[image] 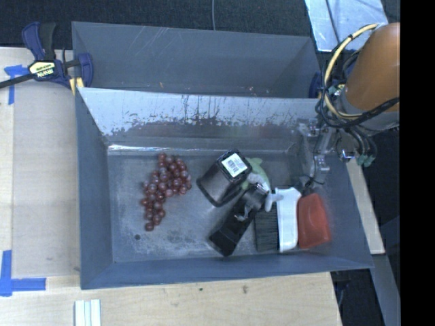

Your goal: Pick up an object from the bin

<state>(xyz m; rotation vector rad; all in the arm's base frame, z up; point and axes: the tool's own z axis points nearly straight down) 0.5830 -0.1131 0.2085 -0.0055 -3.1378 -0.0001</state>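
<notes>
1. End effector [318, 170] hovered at the right side of the bin [204, 66], just above a red block [314, 221] beside a white-handled brush [287, 219]; I could not tell its opening.
2. Nothing appeared lifted yet; grasping and raising were left.

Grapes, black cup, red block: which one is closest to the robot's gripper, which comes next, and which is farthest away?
Starting from the gripper on the right side:
1. The red block, just below it in the right corner.
2. The black cup with the white label, in the middle.
3. The grapes, far over on the left.
</notes>
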